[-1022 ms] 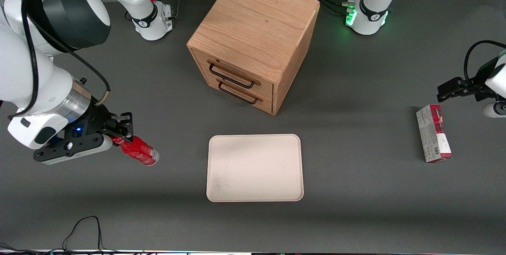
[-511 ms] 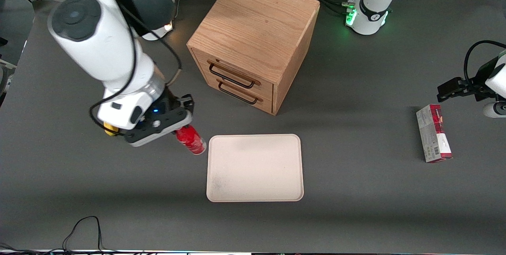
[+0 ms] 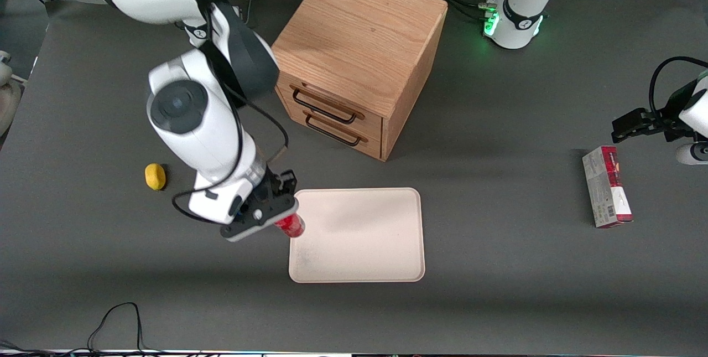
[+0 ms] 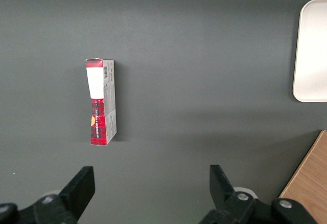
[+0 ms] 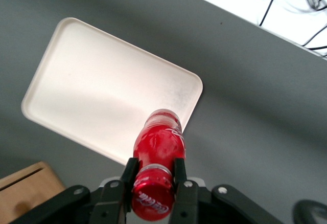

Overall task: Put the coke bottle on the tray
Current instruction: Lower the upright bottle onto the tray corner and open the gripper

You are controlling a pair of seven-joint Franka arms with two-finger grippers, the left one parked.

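Note:
My right gripper (image 3: 278, 214) (image 5: 152, 169) is shut on the neck of the coke bottle (image 3: 290, 225) (image 5: 159, 142), a small red bottle with a red cap. The bottle hangs in the air over the edge of the tray (image 3: 365, 246) (image 5: 87, 81) at the end toward the working arm. The tray is a flat cream-white rectangle with rounded corners, lying on the table in front of the wooden cabinet. Nothing lies on the tray. The bottle's base is hidden in the wrist view.
A wooden two-drawer cabinet (image 3: 354, 52) stands farther from the front camera than the tray. A small yellow lump (image 3: 155, 176) lies toward the working arm's end. A red-and-grey carton (image 3: 607, 185) (image 4: 101, 101) lies toward the parked arm's end. A black cable (image 3: 119, 318) loops at the table's near edge.
My gripper has carried the coke bottle from the working arm's end of the table toward the tray, reaching its edge. The bottle has gone from tilted to nearly upright. The yellow lump now shows.

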